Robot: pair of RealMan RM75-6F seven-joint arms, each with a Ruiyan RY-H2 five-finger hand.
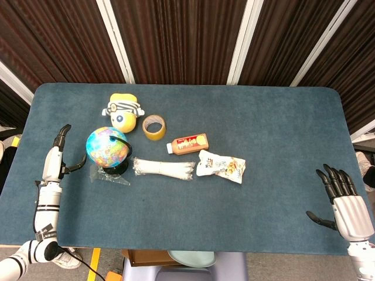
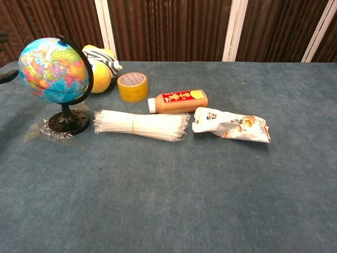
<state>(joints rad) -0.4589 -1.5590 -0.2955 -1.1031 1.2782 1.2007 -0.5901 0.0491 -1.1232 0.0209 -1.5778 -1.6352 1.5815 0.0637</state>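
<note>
Left hand (image 1: 57, 157) empty, fingers spread, just beside globe (image 1: 106, 147) but apart from it; globe upright on table (image 1: 275, 129) left of straw pack (image 1: 163, 168); right hand (image 1: 343, 196) empty, spread, far right.

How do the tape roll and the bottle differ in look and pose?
The tape roll is a yellow ring lying flat with its hole facing up; the bottle is long, orange-brown, red-labelled and white-capped, lying on its side. The tape roll sits farther back. Both rest on the blue table.
</note>
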